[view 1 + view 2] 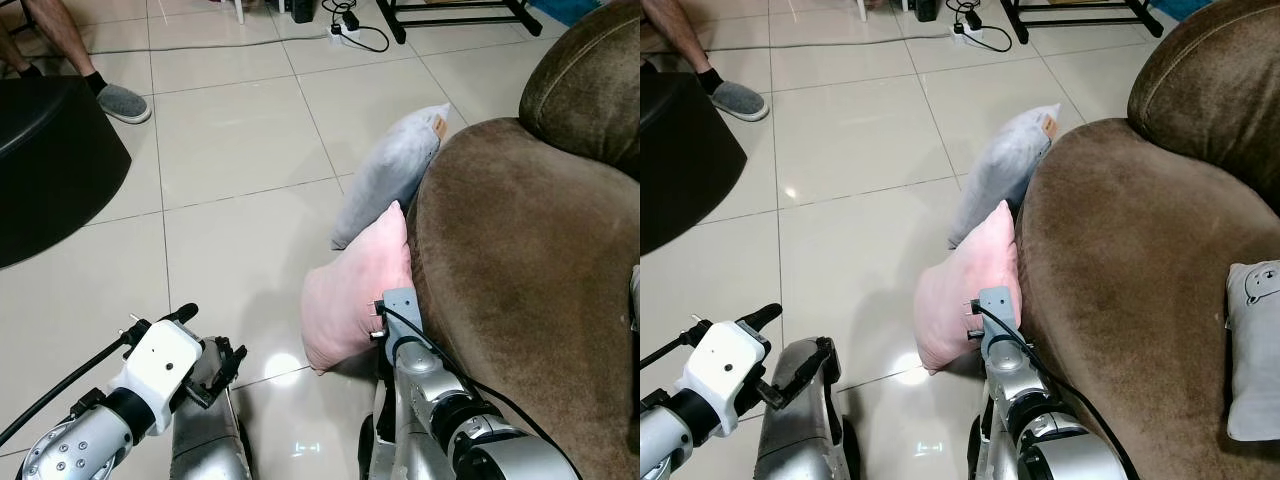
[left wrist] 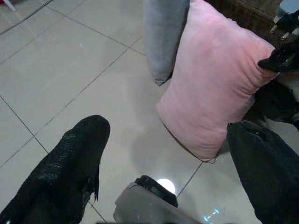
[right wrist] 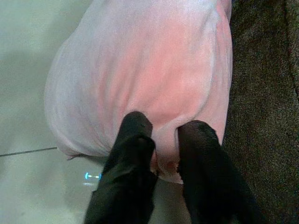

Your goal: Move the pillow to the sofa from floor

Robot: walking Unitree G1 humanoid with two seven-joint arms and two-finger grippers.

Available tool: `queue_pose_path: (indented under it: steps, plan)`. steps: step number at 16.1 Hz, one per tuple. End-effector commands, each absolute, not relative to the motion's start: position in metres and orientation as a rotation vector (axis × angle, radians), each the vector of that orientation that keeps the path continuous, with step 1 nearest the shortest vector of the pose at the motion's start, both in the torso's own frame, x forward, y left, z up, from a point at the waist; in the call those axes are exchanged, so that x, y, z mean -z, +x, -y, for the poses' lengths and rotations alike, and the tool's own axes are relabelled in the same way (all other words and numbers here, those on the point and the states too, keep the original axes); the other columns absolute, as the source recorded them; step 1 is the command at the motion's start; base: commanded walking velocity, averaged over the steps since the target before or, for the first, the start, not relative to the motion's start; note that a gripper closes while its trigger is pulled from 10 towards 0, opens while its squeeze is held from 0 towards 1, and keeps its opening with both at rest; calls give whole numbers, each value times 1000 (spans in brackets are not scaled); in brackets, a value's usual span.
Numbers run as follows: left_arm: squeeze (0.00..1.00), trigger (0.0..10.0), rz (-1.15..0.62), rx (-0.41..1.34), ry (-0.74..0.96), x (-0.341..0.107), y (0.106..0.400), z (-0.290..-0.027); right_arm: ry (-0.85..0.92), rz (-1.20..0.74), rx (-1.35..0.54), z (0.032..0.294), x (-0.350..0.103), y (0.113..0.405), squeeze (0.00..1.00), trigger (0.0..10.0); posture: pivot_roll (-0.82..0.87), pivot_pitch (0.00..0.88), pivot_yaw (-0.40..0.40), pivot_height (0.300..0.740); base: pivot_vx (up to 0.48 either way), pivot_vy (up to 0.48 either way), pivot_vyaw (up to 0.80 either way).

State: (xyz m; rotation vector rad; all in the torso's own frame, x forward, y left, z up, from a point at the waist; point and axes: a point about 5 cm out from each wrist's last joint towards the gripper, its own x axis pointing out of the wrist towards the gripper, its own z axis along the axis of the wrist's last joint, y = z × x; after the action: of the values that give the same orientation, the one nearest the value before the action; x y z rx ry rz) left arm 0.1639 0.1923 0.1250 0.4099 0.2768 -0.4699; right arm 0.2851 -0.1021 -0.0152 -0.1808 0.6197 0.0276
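Pink pillow (image 1: pixel 355 290): on floor (image 1: pixel 230 150), leaning against brown sofa (image 1: pixel 530 280)
Right gripper (image 3: pixel 161 140): jaws pinching pillow's edge
Left gripper (image 2: pixel 168 154): jaws spread

No readable text; tag on grey pillow (image 1: pixel 388 170) too small.
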Motion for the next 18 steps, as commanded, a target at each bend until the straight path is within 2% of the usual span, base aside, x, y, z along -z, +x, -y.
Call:
queue_pose_path:
  steps: [1,3,4,7,9,10,11,15,17,18]
  plan:
    - [863,10000,-287,481,418,-125,160,-192,-158,-627,-22,102,17,283,1000,10000,117,248,-57,526,0,0,0]
    - [867,10000,-284,478,418,-125,161,-192,-123,-579,-13,103,12,287,1000,10000,115,247,-57,526,0,0,0]
    - [867,10000,-279,474,418,-125,162,-192,-51,-504,-48,99,4,292,1000,10000,114,244,-57,526,0,0,0]
    - [863,10000,-278,475,419,-124,162,-192,12,-471,-74,94,0,294,1000,10000,110,245,-52,526,0,0,0]
    - [863,10000,-278,478,419,-124,162,-192,-5,-520,-76,94,5,291,1000,10000,110,245,-52,526,0,0,0]
    - [867,10000,-278,480,420,-124,162,-192,-12,-538,-91,93,8,289,651,10000,110,245,-52,526,0,0,0]
    - [863,10000,-278,481,420,-124,162,-192,-16,-545,-107,92,9,288,0,10000,110,245,-52,526,0,0,0]
    - [863,10000,-277,481,424,-124,162,-192,67,-513,-96,88,5,289,0,10000,113,247,-51,491,0,0,0]
    - [867,10000,-278,481,425,-124,162,-192,57,-397,-98,86,-8,298,0,10000,113,248,-51,476,0,0,0]
    - [863,10000,-278,481,425,-124,161,-192,51,-385,-91,87,-9,299,592,10000,113,248,-51,476,0,0,0]
